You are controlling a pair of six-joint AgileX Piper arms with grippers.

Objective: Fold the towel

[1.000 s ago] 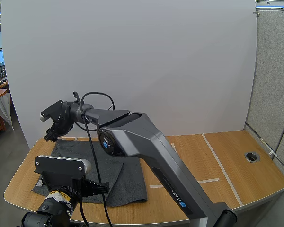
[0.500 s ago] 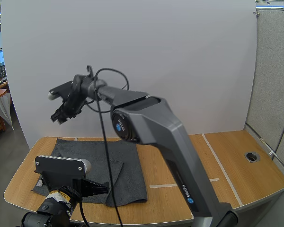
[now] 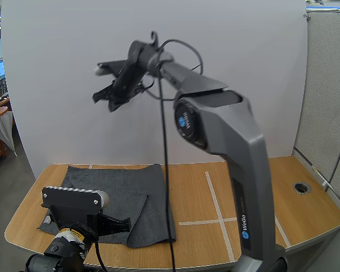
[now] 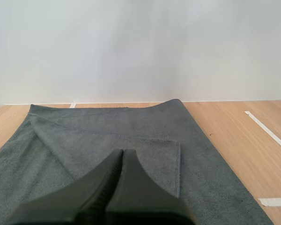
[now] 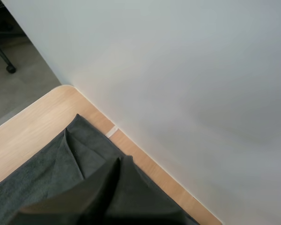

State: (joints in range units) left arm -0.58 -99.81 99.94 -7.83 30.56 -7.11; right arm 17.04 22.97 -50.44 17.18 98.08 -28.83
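Observation:
A dark grey towel lies flat on the left half of the wooden table, with a folded flap on top of it. My right gripper hangs high in the air above the towel's far edge, shut on nothing. In the right wrist view its fingers lie together as one wedge, far above the towel's creased back corner. My left gripper sits low over the towel's near edge, also shut and empty. Its closed tips point across the towel toward the flap's stitched edge.
White tape lines cross the bare wood right of the towel. A round cable hole sits near the table's right end. A white board stands along the table's back edge.
My right arm has risen from the towel's far left corner, up and to the right, and its fingers have closed with nothing in them. The left arm and the towel have stayed put.

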